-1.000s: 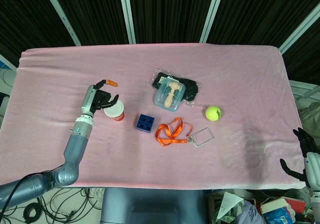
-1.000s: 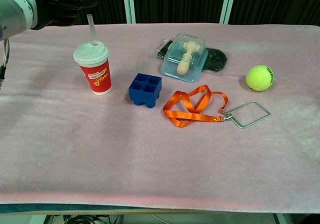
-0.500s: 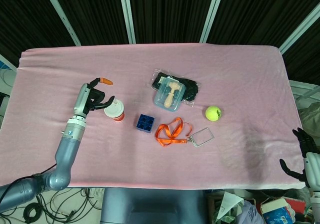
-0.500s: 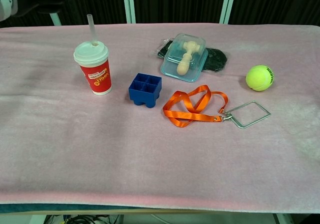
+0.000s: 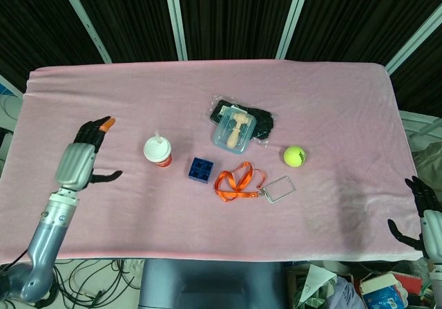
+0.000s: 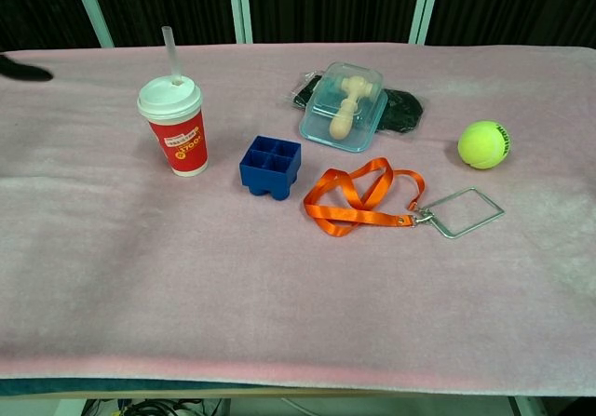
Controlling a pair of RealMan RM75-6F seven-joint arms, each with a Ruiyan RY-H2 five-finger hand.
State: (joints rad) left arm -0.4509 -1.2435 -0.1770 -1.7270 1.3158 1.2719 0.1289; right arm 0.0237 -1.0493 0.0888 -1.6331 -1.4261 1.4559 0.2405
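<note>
Left robot hand [image 5: 81,162] hovers spread and empty, apart from the red lidded paper cup with straw [image 5: 158,151]; reaching back would probably need realignment.

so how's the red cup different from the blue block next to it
The red cup is tall and round, capped with a white lid and a straw; the blue block is low and square, its top open in four compartments. The cup bears a printed label, the block is plain. Both stand upright on the pink cloth, apart.
</note>
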